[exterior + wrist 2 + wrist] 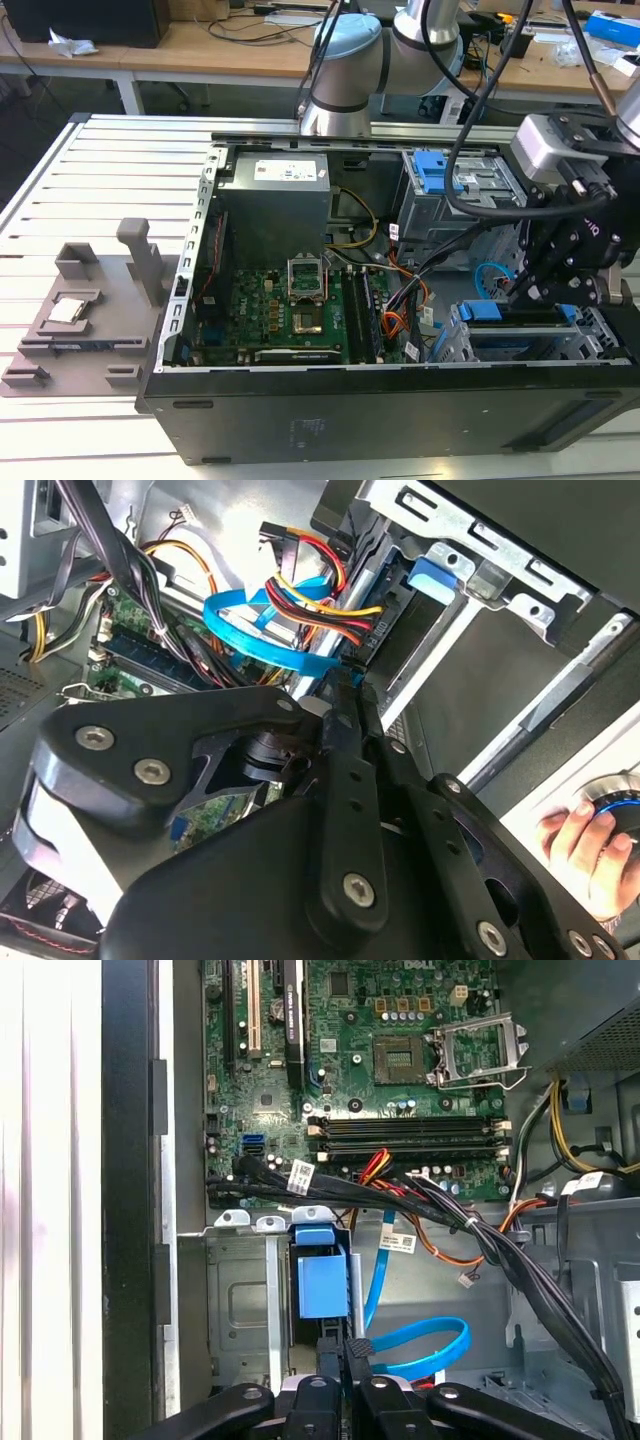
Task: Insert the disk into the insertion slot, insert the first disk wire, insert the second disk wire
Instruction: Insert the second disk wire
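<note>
Here the gripper (348, 1352) has its black fingers (340, 705) drawn together, pinched on the dark plug at the end of a flat blue cable (425, 1345), right at the rear edge of the disk (322, 1285). The disk, with its bright blue carrier, sits inside the insertion slot (240, 1305), the silver cage low in the open computer case (330, 410). In the exterior view the gripper hangs over that cage at the view's right. The blue cable loops away beside a red, yellow and black wire bundle (320, 605). Beyond lies the green motherboard (400, 1070). A person's hand (585, 845) rests on a round knob outside the case.
</note>
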Controlling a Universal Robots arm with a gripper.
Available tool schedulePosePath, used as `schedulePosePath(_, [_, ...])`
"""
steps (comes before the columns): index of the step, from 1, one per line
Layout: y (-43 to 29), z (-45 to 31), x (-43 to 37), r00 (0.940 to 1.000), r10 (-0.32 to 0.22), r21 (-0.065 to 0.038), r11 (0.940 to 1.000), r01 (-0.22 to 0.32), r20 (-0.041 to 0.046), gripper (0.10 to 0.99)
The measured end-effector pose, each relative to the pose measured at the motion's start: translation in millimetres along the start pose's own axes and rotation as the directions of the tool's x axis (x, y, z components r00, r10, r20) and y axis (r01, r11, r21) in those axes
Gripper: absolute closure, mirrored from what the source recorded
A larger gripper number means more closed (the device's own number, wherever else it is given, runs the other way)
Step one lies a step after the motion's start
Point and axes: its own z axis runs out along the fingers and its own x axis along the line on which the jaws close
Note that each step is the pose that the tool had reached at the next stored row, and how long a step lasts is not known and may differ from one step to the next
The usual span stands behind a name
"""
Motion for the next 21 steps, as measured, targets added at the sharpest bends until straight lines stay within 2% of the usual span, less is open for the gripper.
schedulePosePath(9, [-1.3,3.5,0.1,1.0,0.0,0.0,1.0,0.0,-0.0001,0.929])
schedulePosePath(13, [-1.1,2.3,-3.3,1.0,0.001,0.0,1.0,-0.001,-0.007,0.929])
schedulePosePath(21, [-1.0,2.5,-4.8,1.0,0.0,0.0,1.0,0.0,-0.005,0.929])
